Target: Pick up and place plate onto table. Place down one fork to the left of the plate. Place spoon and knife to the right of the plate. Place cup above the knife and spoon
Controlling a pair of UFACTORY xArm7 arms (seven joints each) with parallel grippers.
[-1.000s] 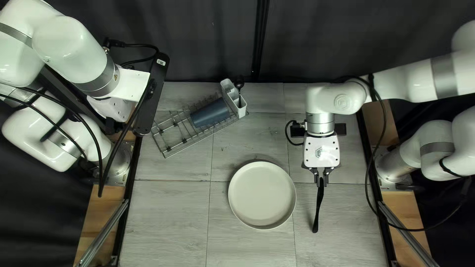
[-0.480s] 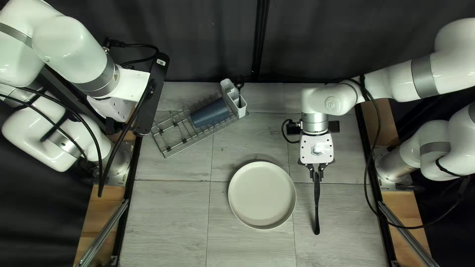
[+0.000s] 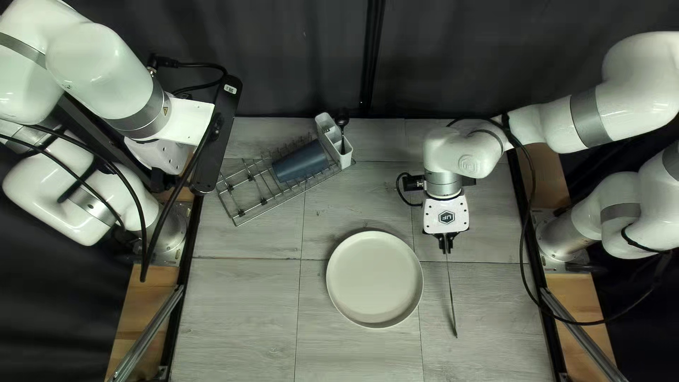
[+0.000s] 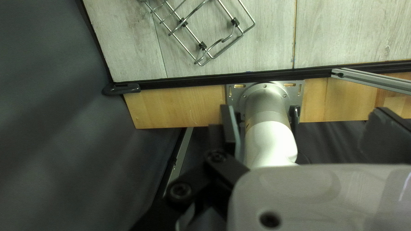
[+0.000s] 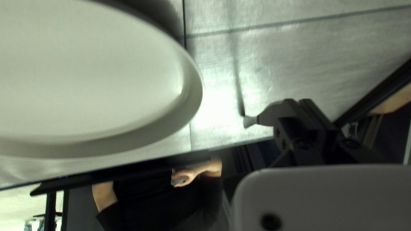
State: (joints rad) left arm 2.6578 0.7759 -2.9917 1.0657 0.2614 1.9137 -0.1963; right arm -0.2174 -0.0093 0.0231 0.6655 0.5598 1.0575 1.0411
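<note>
At the right of the top left view, my right gripper [image 3: 446, 244] is shut on the black knife [image 3: 451, 304], seen edge-on. In the right wrist view the gripper [image 5: 299, 107] has its fingers together on the knife [image 5: 273, 112]. The pale plate [image 3: 375, 279] lies left of that knife. A dark blue cup [image 3: 301, 161] lies on its side in the wire rack. A dark-headed utensil [image 3: 342, 122] stands in the white holder [image 3: 327, 130]. My left gripper [image 3: 170, 154] is held over the left edge; in the left wrist view this gripper [image 4: 306, 128] is open and empty.
The wire rack [image 3: 249, 192] stands at the back left of the table. In the left wrist view, the left arm's base [image 4: 265, 98] is beyond the table's edge. A person's hand [image 5: 185, 176] shows past the near edge in the right wrist view.
My right gripper has shifted slightly left and toward the far edge, with the knife. The knife has rolled from showing its broad side to a thin edge. The left arm has not moved.
</note>
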